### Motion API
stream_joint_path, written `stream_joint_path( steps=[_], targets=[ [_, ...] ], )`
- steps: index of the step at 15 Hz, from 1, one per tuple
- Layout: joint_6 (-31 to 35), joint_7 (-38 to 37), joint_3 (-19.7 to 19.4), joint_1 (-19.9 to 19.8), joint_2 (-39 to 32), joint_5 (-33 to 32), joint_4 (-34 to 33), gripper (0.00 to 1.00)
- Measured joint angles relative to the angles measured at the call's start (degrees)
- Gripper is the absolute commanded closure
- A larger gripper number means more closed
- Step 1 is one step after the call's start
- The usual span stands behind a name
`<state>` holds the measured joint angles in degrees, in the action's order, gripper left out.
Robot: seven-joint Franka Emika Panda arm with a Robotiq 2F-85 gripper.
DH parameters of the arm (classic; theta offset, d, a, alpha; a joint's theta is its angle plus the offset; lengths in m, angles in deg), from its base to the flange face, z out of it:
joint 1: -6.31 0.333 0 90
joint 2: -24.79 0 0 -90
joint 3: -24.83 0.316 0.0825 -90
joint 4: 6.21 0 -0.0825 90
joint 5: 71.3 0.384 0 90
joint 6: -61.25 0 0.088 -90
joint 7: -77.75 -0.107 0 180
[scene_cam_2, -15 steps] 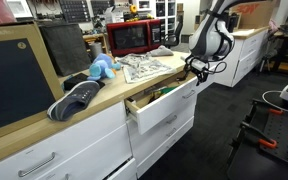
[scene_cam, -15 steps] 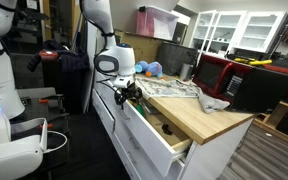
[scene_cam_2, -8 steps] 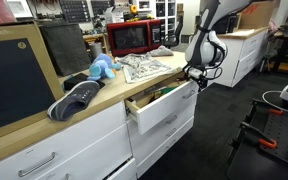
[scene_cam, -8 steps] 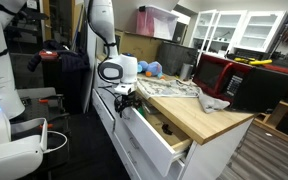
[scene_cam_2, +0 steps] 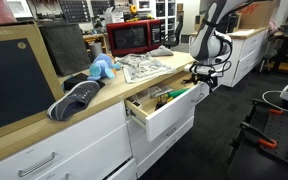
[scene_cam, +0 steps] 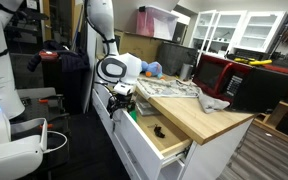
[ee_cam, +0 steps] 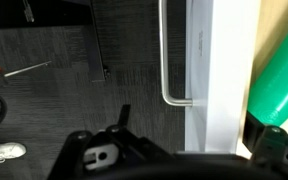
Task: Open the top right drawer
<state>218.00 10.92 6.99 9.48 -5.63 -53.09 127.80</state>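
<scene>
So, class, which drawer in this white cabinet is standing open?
The shallow top right drawer beside the tool: it alone is pulled well out, while the other drawer fronts sit closed or nearly so.

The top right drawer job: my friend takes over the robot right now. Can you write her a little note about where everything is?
Gripper: at the front of the top right drawer, close to its slim metal handle. It is open.
Drawer: pulled well out of the cabinet in both exterior views. A green thing and a small dark item lie inside.
Done: the drawer is partly open.
Left: pull it further out, then probably back away.
</scene>
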Motion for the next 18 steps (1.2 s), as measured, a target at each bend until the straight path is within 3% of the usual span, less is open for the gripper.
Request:
stream_joint_path(
  steps=[6,11,14,18],
  targets=[
    [2.1,2.4,0.5,-3.0,7.2,-2.2,7.4,0.0],
    [6.5,14.1,5.2,-9.9,18.6,1.9,13.0,0.0],
    [2.9,26.6,7.8,-13.0,25.8,6.1,14.8,0.0],
    [-7.2,36.1,7.0,-14.0,32.6,4.8,15.1,0.0]
  ],
)
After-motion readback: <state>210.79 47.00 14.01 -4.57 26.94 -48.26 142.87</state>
